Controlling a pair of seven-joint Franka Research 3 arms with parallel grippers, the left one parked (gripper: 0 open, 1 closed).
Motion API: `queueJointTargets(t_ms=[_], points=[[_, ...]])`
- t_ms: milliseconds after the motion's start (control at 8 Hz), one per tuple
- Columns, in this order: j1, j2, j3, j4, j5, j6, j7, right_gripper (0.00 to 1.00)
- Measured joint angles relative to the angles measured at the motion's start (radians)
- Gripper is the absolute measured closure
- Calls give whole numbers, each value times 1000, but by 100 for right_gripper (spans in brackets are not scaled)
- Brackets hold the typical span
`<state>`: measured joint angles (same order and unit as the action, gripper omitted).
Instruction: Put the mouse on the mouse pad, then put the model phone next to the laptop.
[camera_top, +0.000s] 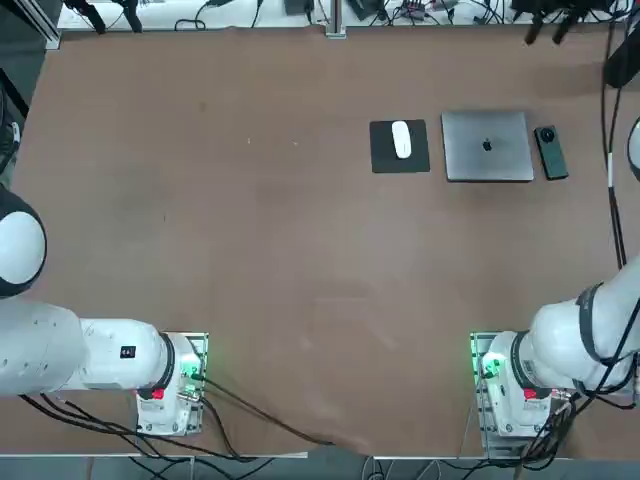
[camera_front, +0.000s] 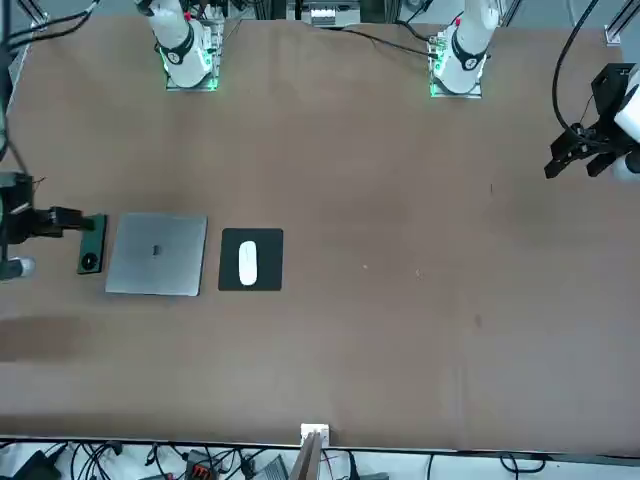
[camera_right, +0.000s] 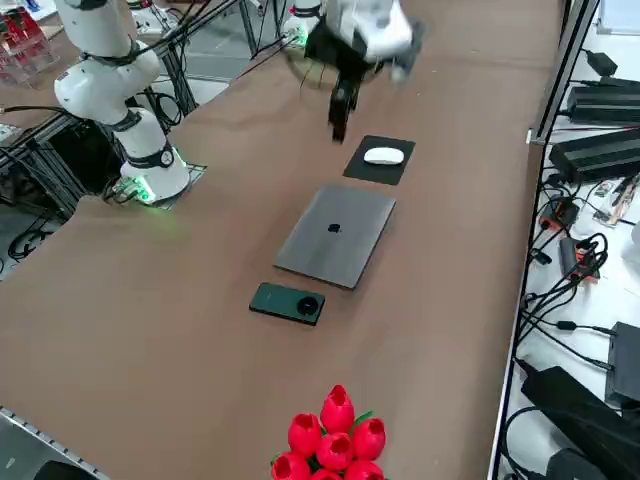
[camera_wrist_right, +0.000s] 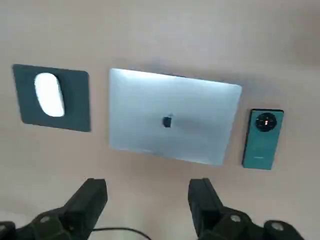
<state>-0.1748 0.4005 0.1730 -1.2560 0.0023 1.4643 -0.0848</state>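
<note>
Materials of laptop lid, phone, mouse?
Laptop lid: looks like brushed or matte metal, probably aluminium; even silver-grey with a soft sheen.
Phone: glass or glossy plastic back, can't tell which; smooth dark green.
Mouse: likely glossy plastic; smooth, white, rounded shell.

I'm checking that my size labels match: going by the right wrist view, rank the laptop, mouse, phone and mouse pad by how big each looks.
1. Laptop
2. Mouse pad
3. Phone
4. Mouse
</note>
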Motion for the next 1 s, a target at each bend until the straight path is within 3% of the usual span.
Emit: queueJointTargets(t_ms=[375, 500, 750, 1000], points=[[201, -134, -185, -52, 10, -2, 68, 0], [238, -204, -220, -130, 10, 17, 68, 0], [243, -353, -236, -310, 10, 77, 67, 0], [230, -426, -238, -408, 9, 113, 67, 0]])
